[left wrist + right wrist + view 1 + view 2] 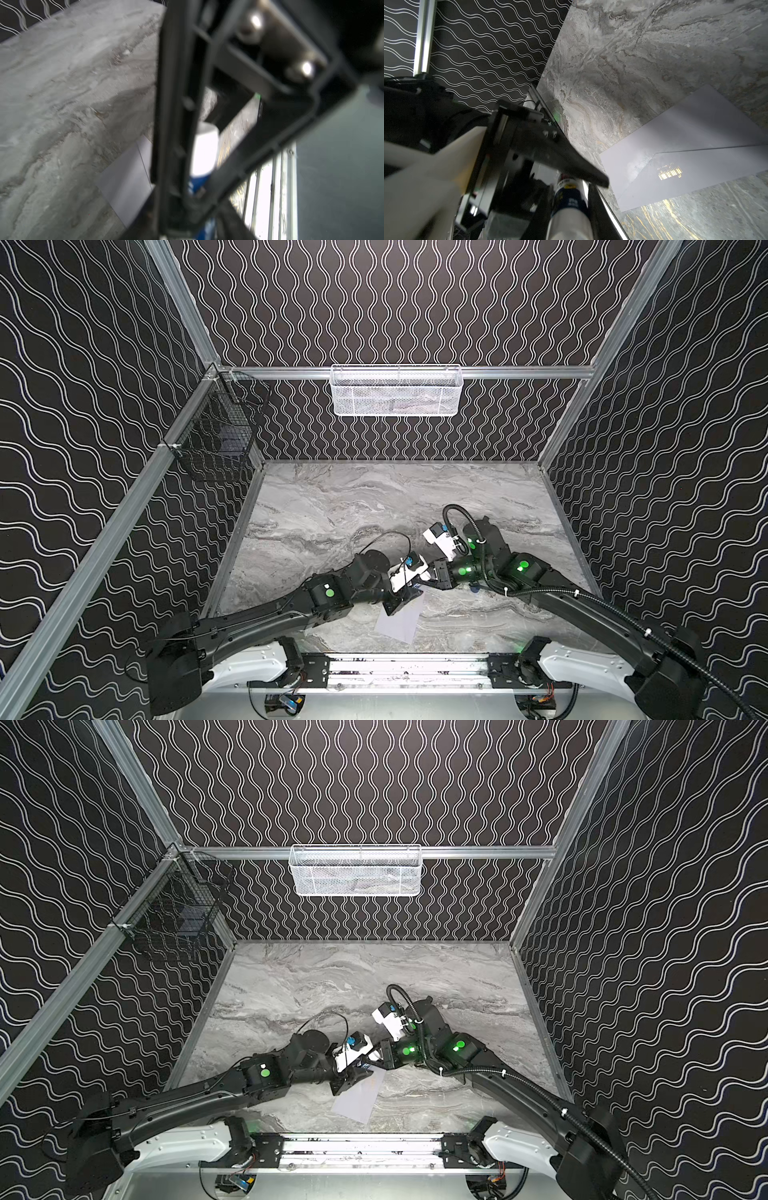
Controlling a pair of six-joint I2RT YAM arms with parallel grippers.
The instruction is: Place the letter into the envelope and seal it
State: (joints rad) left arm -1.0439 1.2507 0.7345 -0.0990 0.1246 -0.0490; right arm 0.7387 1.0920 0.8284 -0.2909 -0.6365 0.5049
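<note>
Envelope [400, 620] lies flat on the surface [332, 506] at 6 o'clock, near the front rail [407, 668], with its long axis roughly 1-to-7 o'clock in both top views. Letter isn't visible in any view, so I can't tell if it's inside.

Handling guess: thin, light, floppy paper that creases easily and will skate on smooth marble. Flat like this there's no top pinch. I'd pin the body and take an edge or the flap tip.

Left jaws and right jaws meet over its 12 o'clock end around a white-and-blue glue stick [569, 199]. Too blurred and occluded to tell if either pair is apart or clamped.

- **Top views:** placement only.
- **Right wrist view:** adds the pointed flap [706, 164] folded onto the body, plus a small gold mark [670, 173].
- **Left wrist view:** only a strip of envelope and the glue stick [204, 149].
</note>
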